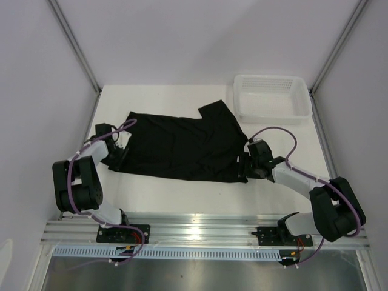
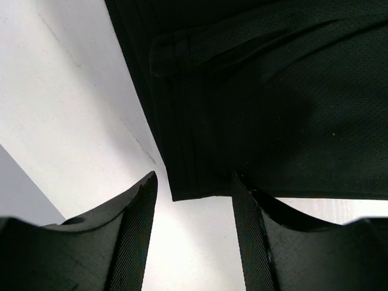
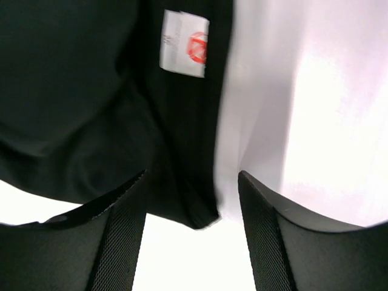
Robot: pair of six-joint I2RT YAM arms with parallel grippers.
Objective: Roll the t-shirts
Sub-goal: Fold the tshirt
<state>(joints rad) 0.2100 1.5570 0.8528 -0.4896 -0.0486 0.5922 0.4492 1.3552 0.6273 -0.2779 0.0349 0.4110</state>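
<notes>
This looks like a robotics lab test cell. A white counter [image 1: 182, 197] is boxed in by plain white panels [image 1: 182, 36] behind and beside it, with metal posts [image 1: 76, 45] at its far corners. An aluminium rail [image 1: 200, 229] along its near edge carries the cabled left arm [image 1: 79, 179] and right arm [image 1: 324, 203].

You had a white table [image 1: 163, 194] carrying a black t-shirt [image 1: 182, 145] spread across its middle, with a white mesh basket [image 1: 273, 113] at its far right corner.
</notes>
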